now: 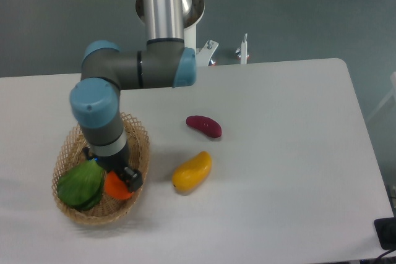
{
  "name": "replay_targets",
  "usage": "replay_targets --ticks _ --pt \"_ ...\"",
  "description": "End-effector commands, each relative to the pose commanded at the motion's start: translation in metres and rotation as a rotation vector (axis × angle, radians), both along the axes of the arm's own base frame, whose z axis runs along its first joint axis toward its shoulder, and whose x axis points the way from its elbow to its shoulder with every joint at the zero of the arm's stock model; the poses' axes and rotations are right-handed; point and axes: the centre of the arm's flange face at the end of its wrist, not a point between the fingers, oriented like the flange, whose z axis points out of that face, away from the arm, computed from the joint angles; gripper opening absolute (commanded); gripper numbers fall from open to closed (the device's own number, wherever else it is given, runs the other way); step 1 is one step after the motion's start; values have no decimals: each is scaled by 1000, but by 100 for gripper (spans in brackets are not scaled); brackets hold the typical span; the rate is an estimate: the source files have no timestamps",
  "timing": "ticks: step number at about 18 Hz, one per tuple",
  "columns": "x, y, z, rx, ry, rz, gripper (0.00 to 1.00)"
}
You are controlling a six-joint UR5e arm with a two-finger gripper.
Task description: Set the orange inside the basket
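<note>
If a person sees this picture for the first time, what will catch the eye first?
First the big arm, reaching down into the basket at the table's left front. Its gripper is at the orange, beside a green leafy thing. On the bare table lie a yellow mango and a purple sweet potato.

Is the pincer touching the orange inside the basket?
Cannot tell. In the camera view the pincer overlaps the orange inside the basket, but the fingers are hidden, so neither contact nor a gap shows plainly.

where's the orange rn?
Camera view, lower left: the orange sits inside the basket, right of a green leafy item, with the gripper at it.
</note>
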Motion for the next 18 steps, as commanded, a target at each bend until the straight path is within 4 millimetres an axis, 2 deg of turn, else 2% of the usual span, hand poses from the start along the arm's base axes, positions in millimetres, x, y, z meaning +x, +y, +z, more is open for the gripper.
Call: replay_targets --ticks 2,8,11,13,15,18 --pt "8 5 -1 -2 5 -11 80" --pt "11 14 0 19 2 2 100" --pt "10 15 13 50 9 12 100" --pt "7 5 19 55 10 45 100" --pt "-20 -16 26 70 16 95 100" --pt "-81 -46 45 105 42 187 100"
